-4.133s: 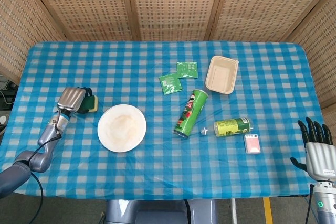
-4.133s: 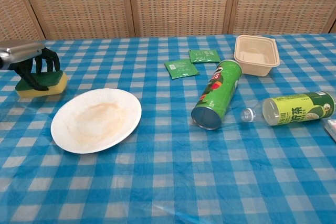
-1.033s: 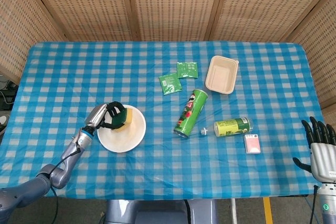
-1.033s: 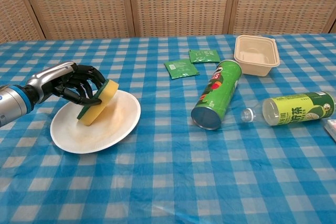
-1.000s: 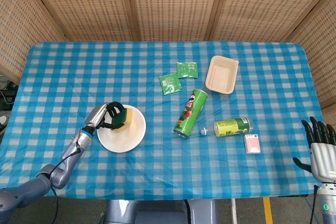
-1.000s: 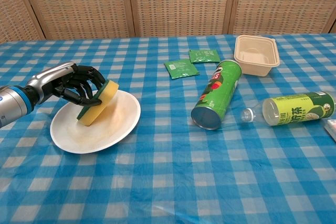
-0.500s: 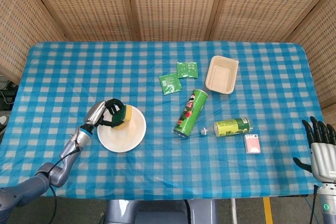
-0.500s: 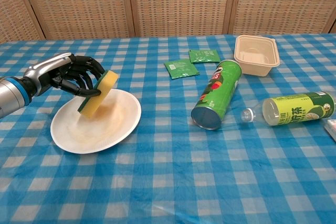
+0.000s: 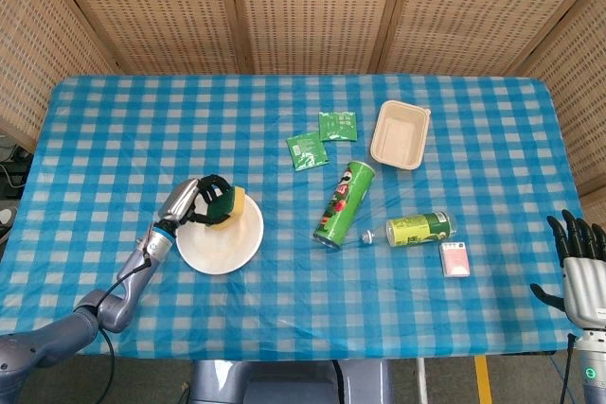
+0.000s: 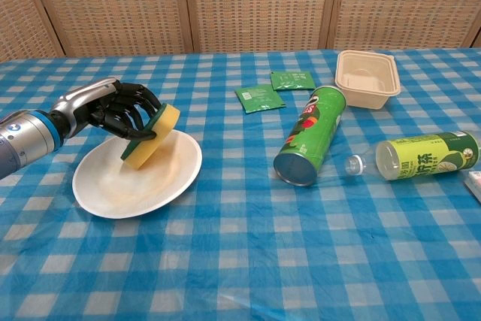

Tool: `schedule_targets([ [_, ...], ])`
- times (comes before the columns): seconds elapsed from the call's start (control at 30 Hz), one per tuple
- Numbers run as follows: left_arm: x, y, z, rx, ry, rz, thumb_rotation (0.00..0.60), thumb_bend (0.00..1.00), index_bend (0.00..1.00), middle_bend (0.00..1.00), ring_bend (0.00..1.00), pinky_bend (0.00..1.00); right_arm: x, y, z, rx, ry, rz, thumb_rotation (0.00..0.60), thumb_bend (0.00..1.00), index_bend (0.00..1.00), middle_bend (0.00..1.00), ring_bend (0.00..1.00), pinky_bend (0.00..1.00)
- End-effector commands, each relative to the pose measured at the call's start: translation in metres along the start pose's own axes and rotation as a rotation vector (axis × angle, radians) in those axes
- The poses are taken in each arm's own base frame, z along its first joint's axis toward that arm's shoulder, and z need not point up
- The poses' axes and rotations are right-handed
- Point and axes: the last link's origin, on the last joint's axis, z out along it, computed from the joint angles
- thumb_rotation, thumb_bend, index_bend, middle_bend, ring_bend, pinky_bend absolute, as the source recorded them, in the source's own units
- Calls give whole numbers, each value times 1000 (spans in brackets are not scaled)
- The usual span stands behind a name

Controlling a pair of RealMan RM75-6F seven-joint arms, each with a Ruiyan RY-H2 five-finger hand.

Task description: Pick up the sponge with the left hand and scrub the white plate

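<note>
1. nearest me, my left hand (image 10: pixel 113 114) grasps the sponge (image 10: pixel 152 137), fingers wrapped over its green scouring back, the yellow face tilted down toward the white plate (image 10: pixel 105 193). in the head view the same hand (image 9: pixel 194 201) holds the sponge (image 9: pixel 227 207) over the far part of the plate (image 9: pixel 222 251).

2. the sponge's lower corner seems to meet the plate's stained middle, but i cannot tell how firmly it bears. i judge the scrub is under way, with most of the orange film not yet cleared.

3. to do this well i want to flatten the wrist so the whole yellow face lies on the plate, not just an edge.

4. i'd keep pressure light and strokes short: the plate looks thin and nothing pins it, so a hard push could skid it across the desk (image 10: pixel 248 261) or tip its rim.

5. i'd work from the centre outward, staying inside the rim.

6. far off at the desk's right edge, my right hand (image 9: pixel 579 267) is released, fingers spread, holding nothing.
</note>
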Motion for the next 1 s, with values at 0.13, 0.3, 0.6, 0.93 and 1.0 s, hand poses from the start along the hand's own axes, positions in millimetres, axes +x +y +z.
schedule_targets([
  [0.13,-8,-2,3,15,-13,-10,600,300,605,500,482,491,-1,0,1,-3,-4,-2,600,0,0,0,0,0],
  [0.3,-6,-4,3,9,-3,-11,600,300,606,500,482,491,-1,1,1,-4,-6,-2,600,0,0,0,0,0],
  [0.6,6,22,4,-94,22,-48,600,300,605,500,482,491,-1,0,1,-2,-5,0,600,0,0,0,0,0],
  [0.93,-14,23,10,-49,-7,-29,600,307,607,501,484,491,2,3,0,-9,-2,9,600,0,0,0,0,0],
  [1.0,-16,21,10,-38,-4,-24,600,308,609,502,485,491,2,3,0,-11,-2,10,600,0,0,0,0,0],
])
